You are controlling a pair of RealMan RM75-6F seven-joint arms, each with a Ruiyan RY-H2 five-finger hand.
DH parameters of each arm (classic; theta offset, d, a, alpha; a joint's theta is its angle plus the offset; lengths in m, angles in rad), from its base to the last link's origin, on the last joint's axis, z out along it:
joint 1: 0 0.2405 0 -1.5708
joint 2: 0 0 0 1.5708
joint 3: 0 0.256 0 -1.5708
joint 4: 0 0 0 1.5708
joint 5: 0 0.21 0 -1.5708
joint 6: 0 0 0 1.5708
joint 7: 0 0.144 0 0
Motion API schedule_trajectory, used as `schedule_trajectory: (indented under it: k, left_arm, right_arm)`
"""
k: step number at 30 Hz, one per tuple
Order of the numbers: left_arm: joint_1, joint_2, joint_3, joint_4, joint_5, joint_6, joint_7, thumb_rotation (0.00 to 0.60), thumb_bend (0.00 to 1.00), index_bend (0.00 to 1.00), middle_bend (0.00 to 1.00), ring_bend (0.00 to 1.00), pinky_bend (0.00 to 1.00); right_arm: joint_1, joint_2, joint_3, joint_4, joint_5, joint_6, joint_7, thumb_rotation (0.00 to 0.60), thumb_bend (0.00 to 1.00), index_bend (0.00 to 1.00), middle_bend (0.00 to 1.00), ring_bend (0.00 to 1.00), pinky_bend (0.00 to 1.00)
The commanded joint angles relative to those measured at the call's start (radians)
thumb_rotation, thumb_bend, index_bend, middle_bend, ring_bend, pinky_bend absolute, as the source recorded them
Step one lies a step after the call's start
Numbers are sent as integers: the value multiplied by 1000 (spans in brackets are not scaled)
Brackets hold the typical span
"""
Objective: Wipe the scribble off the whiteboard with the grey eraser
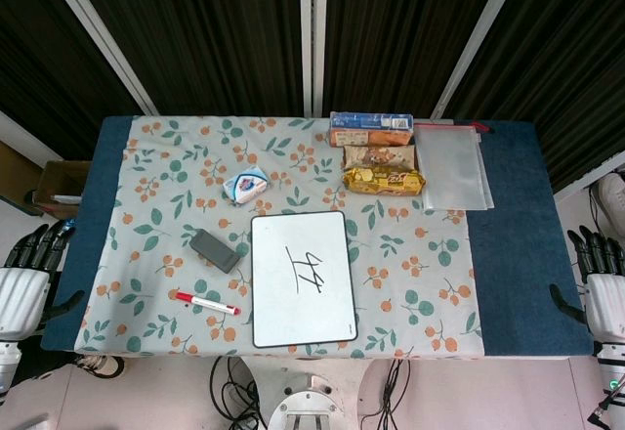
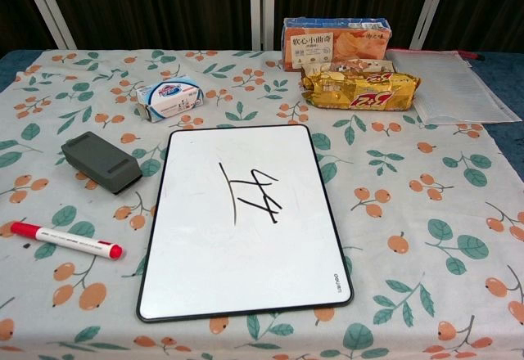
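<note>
Image edges crop left hand [image 1: 21,288], right hand [image 1: 604,288].

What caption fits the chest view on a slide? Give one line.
Whiteboard with a black scribble, grey eraser and red-capped marker to its left, snack packs behind.

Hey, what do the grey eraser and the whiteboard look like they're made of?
Grey eraser: apparently matte plastic or dense foam; its dull dark surface shows no shine. Whiteboard: smooth glossy white panel, probably coated, inside a thin black frame, likely plastic; the scribble sits crisply on it.
</note>
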Motion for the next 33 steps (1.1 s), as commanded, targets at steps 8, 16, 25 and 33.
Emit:
schedule_trajectory:
  k: [8,16,25,33]
  left_arm:
    - [-3,0,5,-4,8,-3,5,600,147,31,31,16,136]
    - [-24,6,9,-14,59,4,18,600,147,31,31,16,147]
    - [-161,10,-4,-50,168,-110,19,600,159,70,67,33,148]
    - [-343,10,-44,-124,127,-385,84,600,166,70,67,33,148]
  right_arm:
    - [-1,1,1,4,3,-3,5,600,222,0,0,0,0]
    - [-2,3,2,8,6,-4,16,600,223,0,0,0,0]
    - [1,3,7,10,7,-5,17,600,223,0,0,0,0]
    - [-5,7,4,9,9,-5,22,600,229,0,0,0,0]
